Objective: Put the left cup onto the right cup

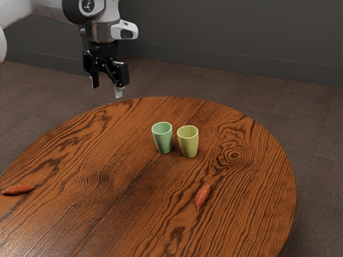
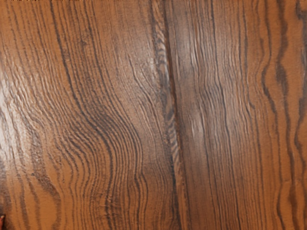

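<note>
The claw (image 1: 107, 90) hangs empty, fingers apart, over the round table's (image 1: 96, 160) far edge. Mid-table, well apart from it, the green cup (image 1: 162, 137) stands upright, mouth up, with the yellow cup (image 1: 188, 141) just beside it toward the exterior view's right.

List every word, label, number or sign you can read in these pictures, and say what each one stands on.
None can be read.
The green cup, the yellow-green cup, the wooden table and the claw carry no writing.
A round mark on the arm is too small to read.
</note>
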